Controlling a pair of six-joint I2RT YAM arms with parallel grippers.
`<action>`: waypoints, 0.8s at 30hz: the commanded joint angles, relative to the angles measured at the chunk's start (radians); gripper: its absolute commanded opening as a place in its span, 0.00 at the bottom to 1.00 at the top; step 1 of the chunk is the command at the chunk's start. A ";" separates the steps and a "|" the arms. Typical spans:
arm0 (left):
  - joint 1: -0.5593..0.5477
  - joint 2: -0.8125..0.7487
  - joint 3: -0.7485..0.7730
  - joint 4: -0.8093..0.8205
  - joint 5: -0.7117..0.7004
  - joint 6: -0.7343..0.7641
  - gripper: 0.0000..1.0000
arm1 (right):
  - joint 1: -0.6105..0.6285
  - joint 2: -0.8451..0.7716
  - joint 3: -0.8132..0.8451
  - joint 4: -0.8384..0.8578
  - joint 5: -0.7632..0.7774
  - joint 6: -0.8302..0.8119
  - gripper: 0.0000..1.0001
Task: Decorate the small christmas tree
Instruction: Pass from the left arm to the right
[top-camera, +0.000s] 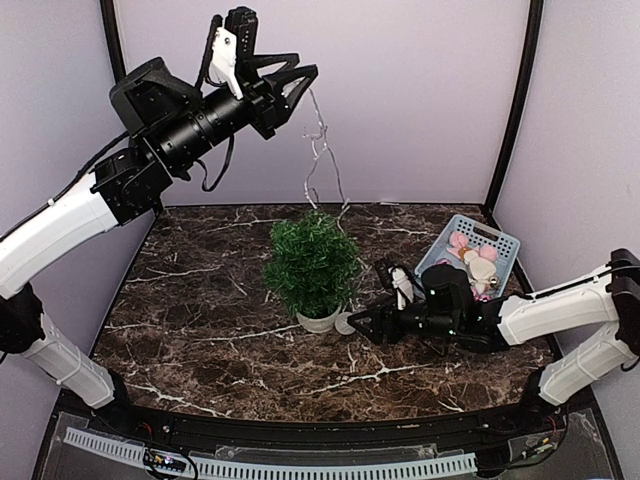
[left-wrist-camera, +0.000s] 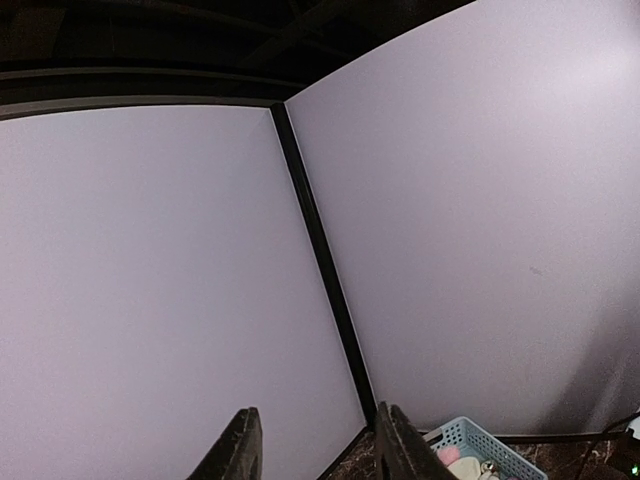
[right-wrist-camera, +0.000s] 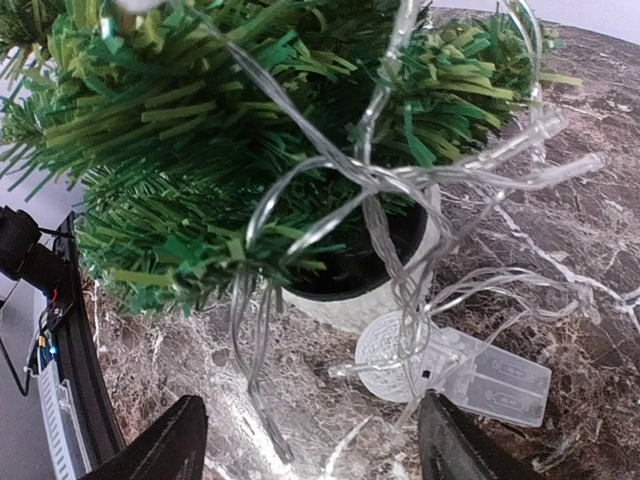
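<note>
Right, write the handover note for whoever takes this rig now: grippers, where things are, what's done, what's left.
Left gripper: raised high, shut on the clear string of fairy lights, which hangs down to the tree.
Right gripper: open, holding nothing, low beside the pale round pot.
Small bushy dark-green artificial Christmas tree: upright mid-table, with loops of the string across its branches.
Clear plastic battery box: lying on the dark marble table by the pot.
Blue plastic basket: right rear, with ornaments in it.
Done: lights partly draped.
Left: lay the rest of the string, then probably hang ornaments; none shows on the tree.
</note>
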 joint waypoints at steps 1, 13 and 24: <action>0.006 0.001 0.038 0.034 0.018 -0.011 0.00 | 0.020 0.039 0.048 0.097 0.023 -0.004 0.69; 0.006 -0.002 0.038 0.027 -0.001 0.010 0.00 | 0.033 0.003 0.040 0.095 0.186 0.057 0.05; 0.005 -0.038 -0.009 0.026 -0.045 0.042 0.00 | 0.031 -0.406 0.105 -0.207 0.497 -0.036 0.00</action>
